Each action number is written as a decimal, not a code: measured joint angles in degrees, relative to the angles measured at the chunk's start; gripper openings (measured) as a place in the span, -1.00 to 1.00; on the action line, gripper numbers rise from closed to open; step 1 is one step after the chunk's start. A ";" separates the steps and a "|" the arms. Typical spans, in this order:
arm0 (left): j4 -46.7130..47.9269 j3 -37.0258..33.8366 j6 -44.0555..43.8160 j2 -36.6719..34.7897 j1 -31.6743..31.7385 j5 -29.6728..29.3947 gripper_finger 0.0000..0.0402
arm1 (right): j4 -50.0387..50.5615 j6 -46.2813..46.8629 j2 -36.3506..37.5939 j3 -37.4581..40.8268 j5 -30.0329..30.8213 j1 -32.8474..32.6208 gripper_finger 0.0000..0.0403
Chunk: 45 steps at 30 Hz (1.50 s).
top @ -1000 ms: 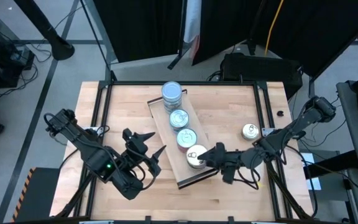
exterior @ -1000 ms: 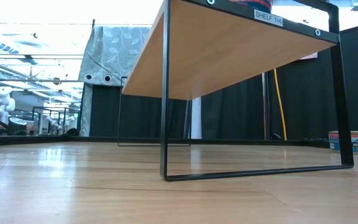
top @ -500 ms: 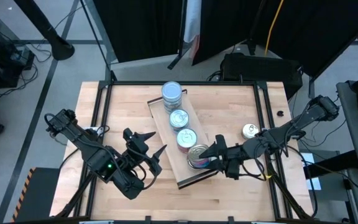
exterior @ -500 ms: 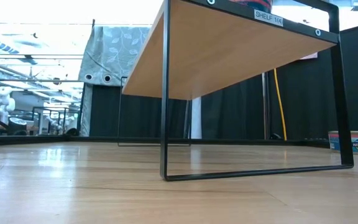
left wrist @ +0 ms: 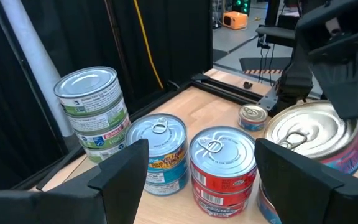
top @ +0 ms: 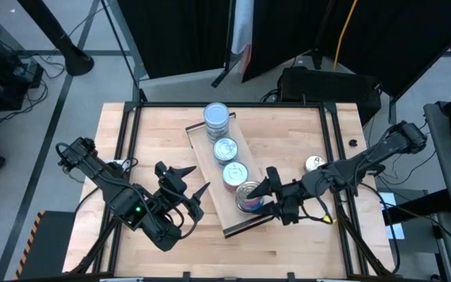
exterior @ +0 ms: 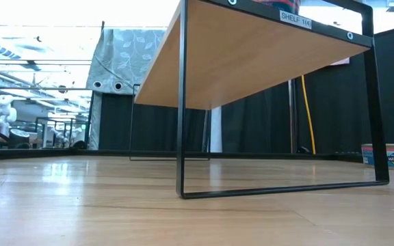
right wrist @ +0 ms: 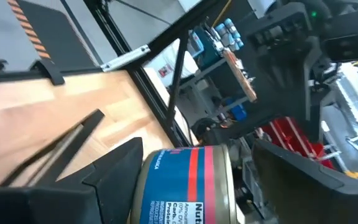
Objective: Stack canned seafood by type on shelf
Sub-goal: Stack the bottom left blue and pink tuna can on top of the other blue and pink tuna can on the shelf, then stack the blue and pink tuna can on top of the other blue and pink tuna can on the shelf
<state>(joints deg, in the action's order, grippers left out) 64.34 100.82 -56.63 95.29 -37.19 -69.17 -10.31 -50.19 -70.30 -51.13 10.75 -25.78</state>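
The shelf (top: pixel 210 160), a long light-wood tray on dark legs, stands slantwise mid-table and carries stacks of canned seafood. These are a green-white stack (top: pixel 216 117) at the far end, a blue one (top: pixel 225 149), a red one (top: pixel 235 173) and a silver-topped stack (top: pixel 248 196) at the near end. One tin (top: pixel 314 164) sits alone on the table to the right. My right gripper (top: pixel 266 189) is open and level at the near-end stack's right side, its fingers one above the other at the blue-and-red top tin (right wrist: pixel 185 186). My left gripper (top: pixel 193 178) hangs open left of the shelf, facing the stacks (left wrist: pixel 222 165).
The table has a dark raised frame (top: pixel 131 133) around it. In the low view the shelf (exterior: pixel 252 55) shows from below on thin black legs (exterior: pixel 180 137), with the lone tin (exterior: pixel 392 156) at the right. Bare wood lies in front of and left of the shelf.
My right gripper has rolled about its own pointing line, so that its fingers now spread one above the other at the near-end stack. A finger still reaches over the top tin, which now shows tilted and partly covered. My left arm has kept still.
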 joint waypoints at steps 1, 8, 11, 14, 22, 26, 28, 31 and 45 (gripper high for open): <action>-0.02 0.00 -0.04 0.00 0.00 -0.02 0.45 | -0.28 0.47 -0.36 0.00 -1.02 0.20 0.45; -0.52 0.00 -0.03 0.26 0.00 -0.11 0.45 | -2.48 4.36 -1.86 0.00 -3.55 0.69 0.45; -0.52 0.00 -0.03 0.33 0.00 0.07 0.45 | -4.71 7.29 -1.82 -0.02 -5.16 1.01 0.45; -0.53 0.01 -0.03 0.64 0.00 0.08 0.45 | -5.80 7.71 -1.82 -0.02 -5.14 1.07 0.45; -0.70 0.02 0.01 1.64 -0.20 0.59 0.45 | -5.70 7.35 -0.06 0.00 -1.08 -1.20 0.45; -0.51 0.04 0.02 1.87 -0.83 0.58 0.45 | -2.87 7.97 5.86 -0.02 14.61 -8.75 0.45; -0.44 0.04 0.27 2.03 -1.26 0.74 0.45 | -1.35 10.35 9.16 -0.02 26.64 -13.12 0.45; -0.35 0.04 0.96 2.31 -1.78 0.47 0.45 | 2.69 17.96 14.05 -0.06 45.78 -18.37 0.45; -1.07 0.04 6.19 2.40 -2.69 -0.04 0.45 | 82.28 119.07 24.07 1.02 32.73 -22.97 0.27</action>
<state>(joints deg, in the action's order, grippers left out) 63.27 100.86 -50.44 97.69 -39.88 -69.21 71.97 68.89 -46.23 -50.11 43.48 -48.75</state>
